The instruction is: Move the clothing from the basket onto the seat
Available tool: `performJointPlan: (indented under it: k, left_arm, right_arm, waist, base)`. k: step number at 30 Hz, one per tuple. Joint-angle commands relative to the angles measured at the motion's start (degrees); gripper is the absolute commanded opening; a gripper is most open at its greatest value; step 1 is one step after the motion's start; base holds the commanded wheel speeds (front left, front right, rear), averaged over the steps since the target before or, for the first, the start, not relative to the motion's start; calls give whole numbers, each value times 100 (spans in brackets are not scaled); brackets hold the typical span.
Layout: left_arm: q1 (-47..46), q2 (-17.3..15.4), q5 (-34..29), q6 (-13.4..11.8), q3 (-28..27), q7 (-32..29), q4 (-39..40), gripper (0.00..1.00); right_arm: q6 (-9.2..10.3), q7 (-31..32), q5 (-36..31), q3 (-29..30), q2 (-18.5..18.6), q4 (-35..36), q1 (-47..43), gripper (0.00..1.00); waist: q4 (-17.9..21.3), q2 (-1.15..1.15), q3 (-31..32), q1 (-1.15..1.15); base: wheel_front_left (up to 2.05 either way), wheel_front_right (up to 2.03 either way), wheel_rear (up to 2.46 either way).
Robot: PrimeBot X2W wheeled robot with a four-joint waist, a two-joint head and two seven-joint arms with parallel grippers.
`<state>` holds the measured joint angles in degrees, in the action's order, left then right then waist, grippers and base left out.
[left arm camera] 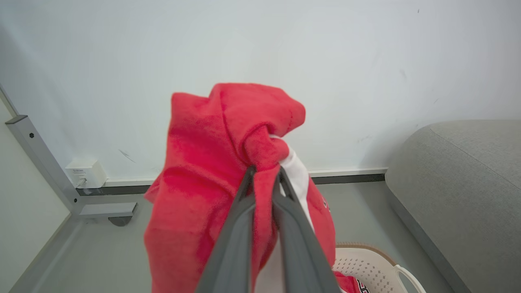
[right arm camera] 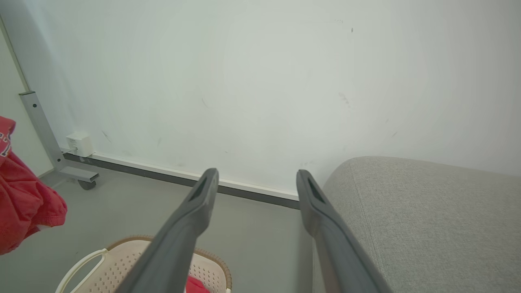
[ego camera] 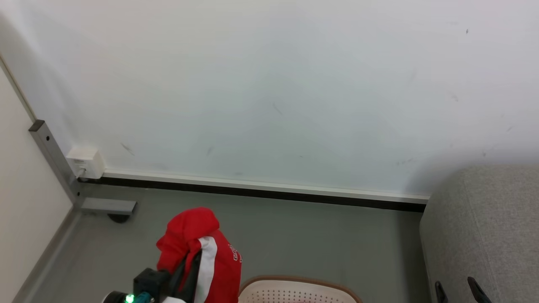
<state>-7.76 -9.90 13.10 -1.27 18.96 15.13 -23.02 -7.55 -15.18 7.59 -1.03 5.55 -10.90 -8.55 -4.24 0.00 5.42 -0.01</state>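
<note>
Head view, lower left: shows the left gripper (ego camera: 190, 265) pinched tight on a red jersey (ego camera: 198, 240) with a white stripe, held up beside the basket (ego camera: 294, 281) rim at bottom centre; right gripper (ego camera: 455, 288) tips apart at lower right, against the grey sofa (ego camera: 484, 227). Left wrist view: adds more red clothing (left arm camera: 346, 284) lying inside the basket, lower right. Right wrist view: confirms fingers spread wide, holding nothing; jersey at left edge.

Lab-type mock lounge: grey sofa (ego camera: 484, 227), laundry basket (ego camera: 294, 280), wheeled partition frame (ego camera: 108, 205).
</note>
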Motion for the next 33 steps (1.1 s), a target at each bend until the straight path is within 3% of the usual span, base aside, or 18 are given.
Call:
performJointPlan:
  k: [1,12,19,24,33]
  left_arm:
    - [80,-55,-88,20,-58,3,60,0]
    - [114,-9,-112,108,-144,3,218,0]
    - [-18,32,-121,235,-99,3,404,0]
    - [-105,90,-66,426,74,2,573,0]
    - [-254,147,88,754,655,-237,1034,0]
  right_arm:
    - [12,5,52,3,40,-14,-55,100]
    - [12,5,80,-74,95,24,2,100]
    - [12,5,154,-478,188,181,246,100]
    - [12,5,383,-1154,403,307,448,100]
    - [12,5,1323,-2972,1238,446,983,100]
  waist:
    - [8,0,19,1]
    - [59,0,12,1]
    - [161,0,-38,1]
    - [221,0,-59,1]
    - [231,0,-57,1]
  base:
    - [0,0,0]
    - [0,0,0]
    - [0,0,0]
    - [0,0,0]
    - [0,0,0]
